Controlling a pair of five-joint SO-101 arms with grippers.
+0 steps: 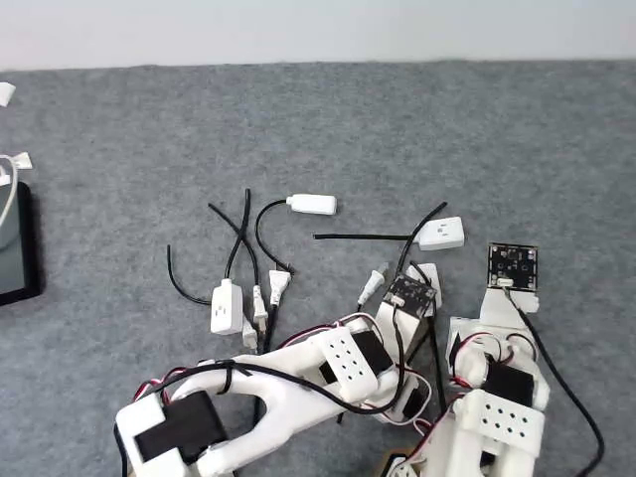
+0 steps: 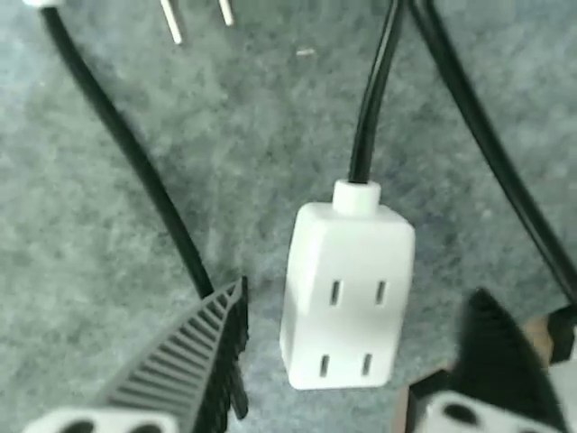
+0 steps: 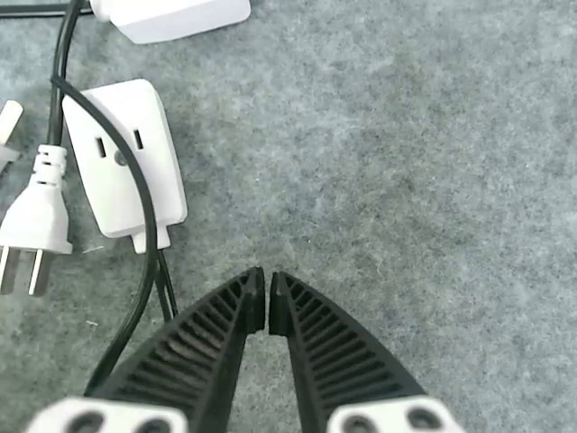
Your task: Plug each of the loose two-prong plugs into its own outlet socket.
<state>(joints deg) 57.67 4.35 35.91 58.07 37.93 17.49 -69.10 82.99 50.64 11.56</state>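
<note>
Ribbed fingers of the left gripper [image 2: 359, 302] are standing wide apart either side of a white outlet socket [image 2: 347, 253] lying on grey carpet [image 2: 81, 234], its black cord [image 2: 374, 99] trailing off near a plug's prongs [image 2: 194, 18]. Alongside, the right gripper [image 3: 268, 280] is hanging pinched together on nothing, near a second socket [image 3: 99, 180] and a loose plug [image 3: 36, 221].

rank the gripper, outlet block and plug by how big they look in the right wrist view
1. gripper, though it is nearest the camera, so its size is unsure
2. outlet block
3. plug
</note>
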